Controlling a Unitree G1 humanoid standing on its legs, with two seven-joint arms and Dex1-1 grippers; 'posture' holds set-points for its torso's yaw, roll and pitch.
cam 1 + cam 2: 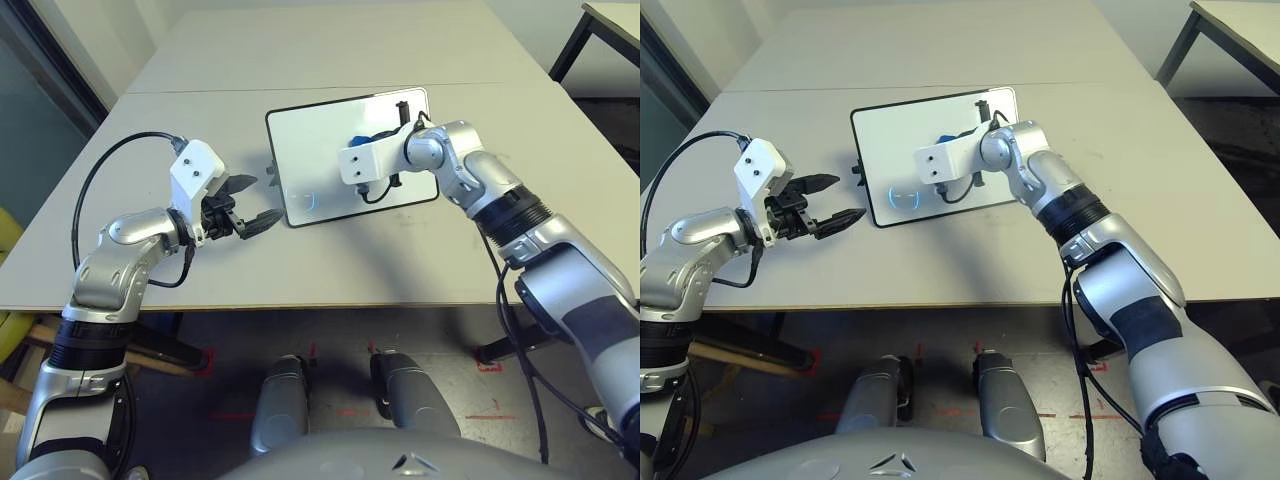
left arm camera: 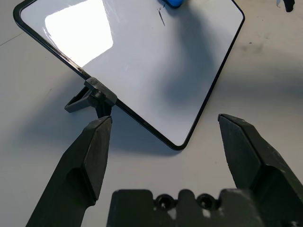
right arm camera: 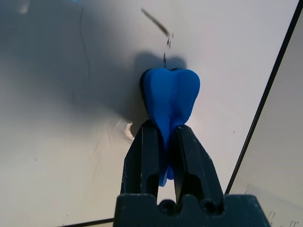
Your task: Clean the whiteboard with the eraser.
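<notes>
Right tool [image 3: 166, 142] pinching eraser [image 3: 170, 94] on whiteboard [image 1: 320, 140], wrist view shows pen marks [image 3: 158, 23], left tool [image 1: 252, 202] spread wide.

Surface: pale grey table [image 1: 330, 255].
Lying on it: whiteboard [image 1: 320, 150], flat, black-framed, near the middle.

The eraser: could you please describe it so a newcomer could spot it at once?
Find the whiteboard lying flat on the grey table. Above its middle, the right claw pinches the eraser, a small squashed block. It is the one bright blue thing among white, black and silver.
</notes>
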